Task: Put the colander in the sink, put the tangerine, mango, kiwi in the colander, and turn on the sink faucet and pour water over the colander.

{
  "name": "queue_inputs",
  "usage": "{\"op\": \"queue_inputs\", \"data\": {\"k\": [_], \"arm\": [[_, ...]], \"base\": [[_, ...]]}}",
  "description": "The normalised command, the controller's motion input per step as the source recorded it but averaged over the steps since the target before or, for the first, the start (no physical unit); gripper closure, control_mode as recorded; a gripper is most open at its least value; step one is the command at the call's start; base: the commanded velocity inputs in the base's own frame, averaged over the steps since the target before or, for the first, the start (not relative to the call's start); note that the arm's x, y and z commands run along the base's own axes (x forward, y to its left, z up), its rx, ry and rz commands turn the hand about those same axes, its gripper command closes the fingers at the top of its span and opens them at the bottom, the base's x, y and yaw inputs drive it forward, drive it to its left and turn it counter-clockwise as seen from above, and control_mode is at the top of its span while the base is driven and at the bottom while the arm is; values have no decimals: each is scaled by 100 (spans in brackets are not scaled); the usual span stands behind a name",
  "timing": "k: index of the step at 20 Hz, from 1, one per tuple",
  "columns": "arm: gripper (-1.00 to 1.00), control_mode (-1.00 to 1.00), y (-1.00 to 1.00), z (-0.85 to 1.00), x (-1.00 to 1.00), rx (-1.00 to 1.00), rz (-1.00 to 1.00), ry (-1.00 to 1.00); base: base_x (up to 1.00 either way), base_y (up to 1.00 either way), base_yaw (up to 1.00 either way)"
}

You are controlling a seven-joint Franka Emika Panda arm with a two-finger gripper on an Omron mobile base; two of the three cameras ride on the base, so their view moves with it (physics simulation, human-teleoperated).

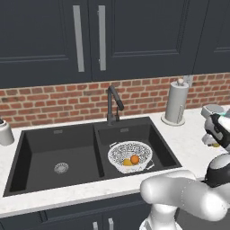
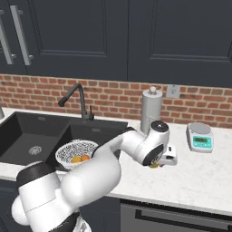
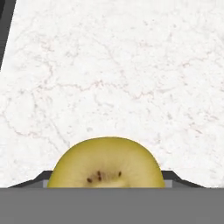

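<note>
The white speckled colander [image 1: 130, 152] [image 2: 74, 149] sits in the right basin of the black sink [image 1: 58, 148]. Inside it lie the deep orange tangerine [image 1: 134, 159] [image 2: 85, 157] and the paler mango [image 1: 127, 162] [image 2: 76, 159]. Above the marble counter right of the sink, my gripper [image 2: 158, 162] [image 3: 105, 177] points down with its fingers against both sides of the yellow-green kiwi [image 3: 105, 159] [image 2: 155, 165]. The kiwi is held above the counter. The black faucet [image 1: 112, 101] [image 2: 74, 97] stands behind the basins, and no water runs from its spout.
A paper towel roll [image 1: 175, 103] [image 2: 151, 111] stands at the back of the counter behind my hand. A small teal kitchen scale [image 2: 200, 136] sits further right. A grey canister [image 1: 5, 132] stands left of the sink.
</note>
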Motion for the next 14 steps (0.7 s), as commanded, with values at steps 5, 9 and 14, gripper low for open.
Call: {"op": "queue_inputs", "data": {"k": [5,9,14], "arm": [[100,-100,100,56,1,4,14,0],[100,-100,100,36,10,12,18,0],[100,-100,100,16,17,13,19,0]], "base": [[0,0,0],[0,0,0],[0,0,0]]}}
